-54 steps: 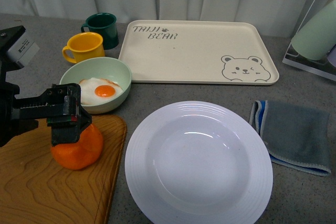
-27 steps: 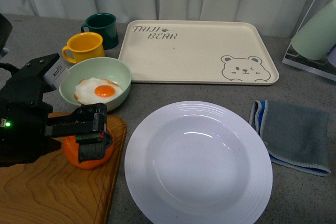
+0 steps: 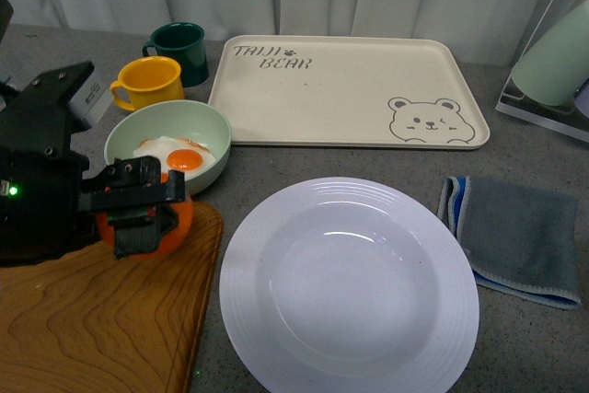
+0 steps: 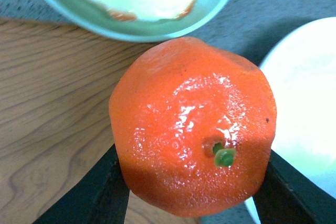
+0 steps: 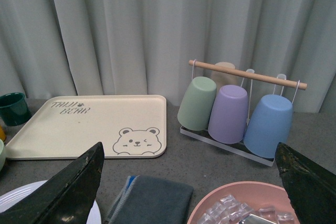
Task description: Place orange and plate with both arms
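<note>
The orange [image 3: 181,217] is held in my left gripper [image 3: 140,216], which is shut on it above the far edge of the wooden board [image 3: 83,319], close to the green bowl. In the left wrist view the orange [image 4: 191,114] fills the middle with its green stem dot facing the camera, and the left gripper [image 4: 191,195] clamps it on both sides. The white ridged plate [image 3: 350,292] lies empty at the front centre; its edge shows in the left wrist view [image 4: 310,119]. My right gripper [image 5: 191,192] is open and empty, above the table's right side.
A pale green bowl [image 3: 207,126] with a fried egg sits just behind the orange. Yellow mug [image 3: 147,82] and dark green mug [image 3: 179,48] stand behind it. The cream bear tray [image 3: 350,89] lies at the back, a grey cloth [image 3: 515,232] at right. A cup rack [image 5: 236,108] and a pink bowl [image 5: 210,205] are at far right.
My left gripper has lifted the orange off the board and carried it a little back toward the green bowl. The plate has not moved.
</note>
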Tool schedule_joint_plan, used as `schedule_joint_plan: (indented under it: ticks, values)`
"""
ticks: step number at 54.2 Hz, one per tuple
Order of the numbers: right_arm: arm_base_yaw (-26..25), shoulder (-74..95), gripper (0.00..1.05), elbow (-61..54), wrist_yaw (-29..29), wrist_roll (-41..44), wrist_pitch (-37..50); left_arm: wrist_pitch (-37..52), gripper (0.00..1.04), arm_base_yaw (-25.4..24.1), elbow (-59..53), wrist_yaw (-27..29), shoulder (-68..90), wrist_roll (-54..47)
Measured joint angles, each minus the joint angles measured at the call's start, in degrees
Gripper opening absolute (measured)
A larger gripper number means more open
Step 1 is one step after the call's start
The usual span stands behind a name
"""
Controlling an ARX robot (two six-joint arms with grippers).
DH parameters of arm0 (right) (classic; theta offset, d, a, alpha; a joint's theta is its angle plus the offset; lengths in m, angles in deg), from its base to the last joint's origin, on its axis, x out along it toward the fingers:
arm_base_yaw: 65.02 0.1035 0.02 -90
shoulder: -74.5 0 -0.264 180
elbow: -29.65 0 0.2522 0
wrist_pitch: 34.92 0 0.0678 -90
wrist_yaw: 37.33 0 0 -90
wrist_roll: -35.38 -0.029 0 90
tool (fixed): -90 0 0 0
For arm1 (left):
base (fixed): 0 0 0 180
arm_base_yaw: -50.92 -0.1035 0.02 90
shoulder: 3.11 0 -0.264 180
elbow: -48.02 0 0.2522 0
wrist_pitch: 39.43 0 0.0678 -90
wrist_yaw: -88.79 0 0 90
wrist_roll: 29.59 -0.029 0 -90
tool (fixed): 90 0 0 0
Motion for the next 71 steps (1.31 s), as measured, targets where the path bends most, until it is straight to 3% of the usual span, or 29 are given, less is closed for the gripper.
schedule_joint_plan:
  ticks: [8, 15, 21, 39, 50, 67, 71]
  values:
    - [0.0, 0.0, 0.95, 0.0, 0.0, 0.0, 0.0, -0.6, 0.53, 5.4, 1.3, 1.3, -2.9, 0.5]
    - [0.0, 0.0, 0.95, 0.0, 0.0, 0.0, 0.0, -1.4, 0.53, 14.8, 4.3, 2.6, -1.0, 1.0]
    - [0.0, 0.0, 0.95, 0.0, 0.0, 0.0, 0.0, -1.0, 0.52, 19.0, 6.3, 2.6, 3.4, 2.1]
    - [0.0, 0.0, 0.95, 0.0, 0.0, 0.0, 0.0, -0.4, 0.52, 22.1, 10.3, 4.2, 12.7, 2.4]
    - [0.0, 0.0, 0.95, 0.0, 0.0, 0.0, 0.0, 0.5, 0.52, 21.4, 11.5, 4.7, 15.0, 2.8]
    - [0.0, 0.0, 0.95, 0.0, 0.0, 0.0, 0.0, 0.7, 0.98, 20.0, 11.8, 3.7, 15.2, 4.8]
    - [0.0, 0.0, 0.95, 0.0, 0.0, 0.0, 0.0, 0.8, 0.99, 19.8, 11.8, 3.6, 14.8, 5.0]
